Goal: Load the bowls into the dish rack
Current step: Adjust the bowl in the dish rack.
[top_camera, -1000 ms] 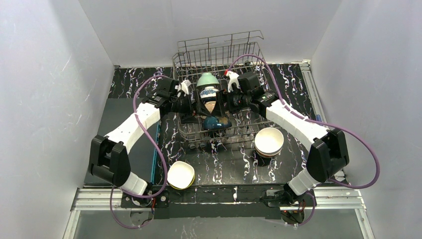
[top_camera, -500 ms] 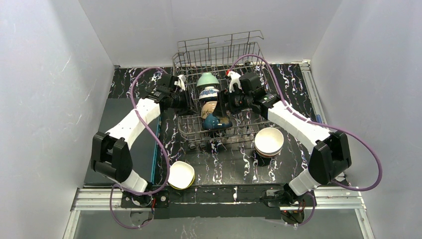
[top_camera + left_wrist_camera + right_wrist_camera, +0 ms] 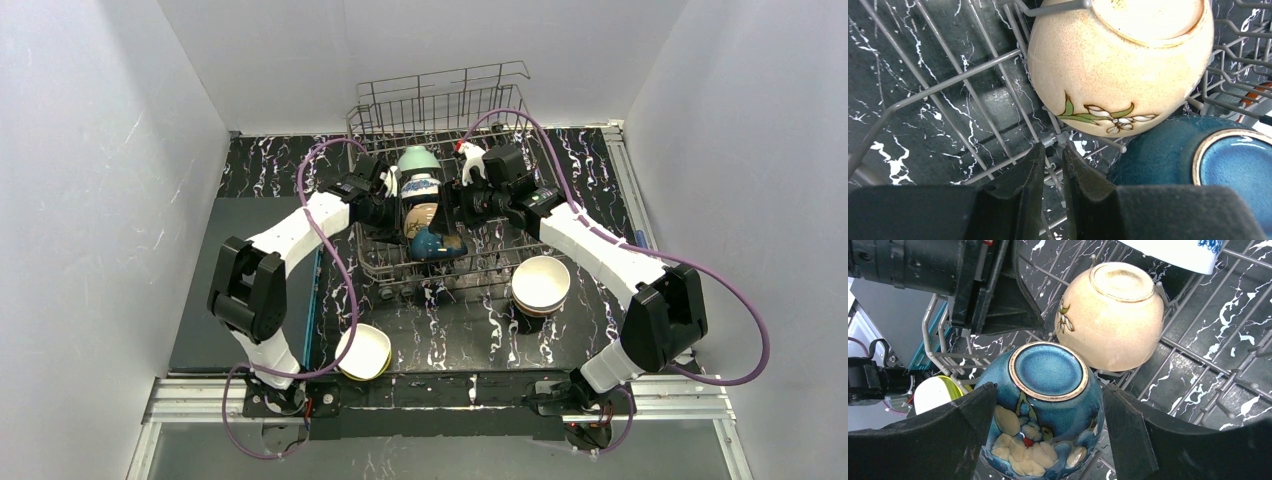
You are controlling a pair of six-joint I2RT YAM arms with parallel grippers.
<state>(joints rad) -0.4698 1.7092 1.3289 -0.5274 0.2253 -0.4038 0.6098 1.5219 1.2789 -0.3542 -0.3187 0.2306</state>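
Near-left part of the table (image 3: 250,165): a yellow-green bowl (image 3: 363,352) sits alone by the near edge, open side up.

The left arm (image 3: 300,225) reaches into the rack (image 3: 440,95) from the rack's left side. The left jaws are clenched almost to touching, w/ only a slit btw them and no bowl in them. A rack wire shows through the slit; can't tell if it's pinched. They hang low over the rack floor, just beside the tan bowl (image 3: 1118,65).

The rack stands at the far centre of the table. Down its middle runs a row of four bowls tipped on edge, far to near: mint bowl (image 3: 417,160), patterned bowl (image 3: 420,186), the tan bowl w/ a flower sprig, then the blue bowl (image 3: 1045,405). The blue bowl touches the tan one, and its foot faces the right wrist view.

The right arm (image 3: 590,240) comes in from the rack's right side. The right jaws are spread wide and grasp the blue bowl, one finger against each side.

On the table just off the rack's near-right corner stands a stack of bowls (image 3: 541,283), open side up.
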